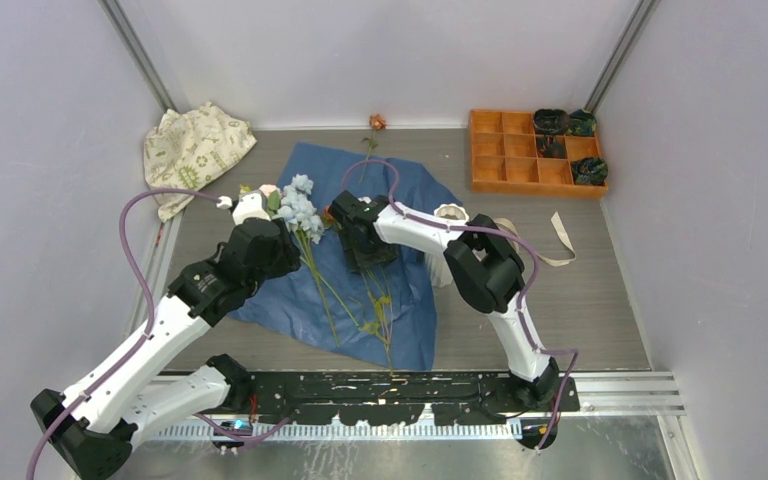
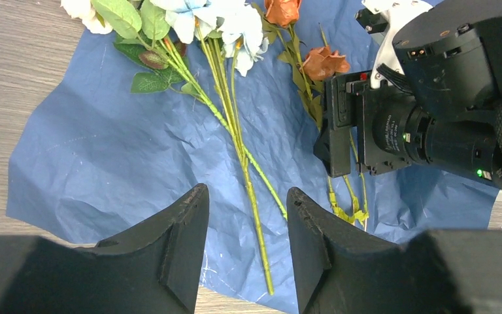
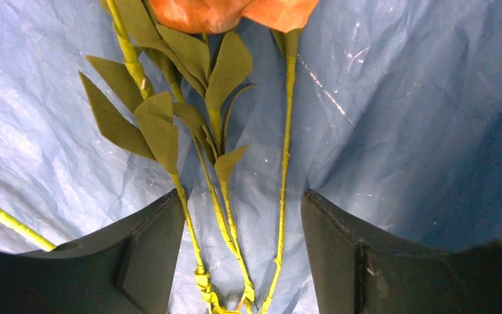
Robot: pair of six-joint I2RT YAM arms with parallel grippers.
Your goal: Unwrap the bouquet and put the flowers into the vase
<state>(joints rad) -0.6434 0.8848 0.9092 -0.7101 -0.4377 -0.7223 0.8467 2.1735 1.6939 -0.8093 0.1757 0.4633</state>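
Flowers [image 1: 300, 208] loose on opened blue paper [image 1: 290, 300], centre of desk [image 1: 600, 300], stems toward 6 o'clock | vase [image 1: 450, 212] at their 3 o'clock | left jaws released above stems | right jaws released, straddling rust-orange stems [image 3: 286, 131]

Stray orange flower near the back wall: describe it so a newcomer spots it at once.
Find the blue paper spread flat in the middle. Past its far edge, toward the back wall, lies the stray flower, one rust-orange bloom on a green stem. Unlike the other flowers, it lies alone, its bloom on bare table rather than on the paper.
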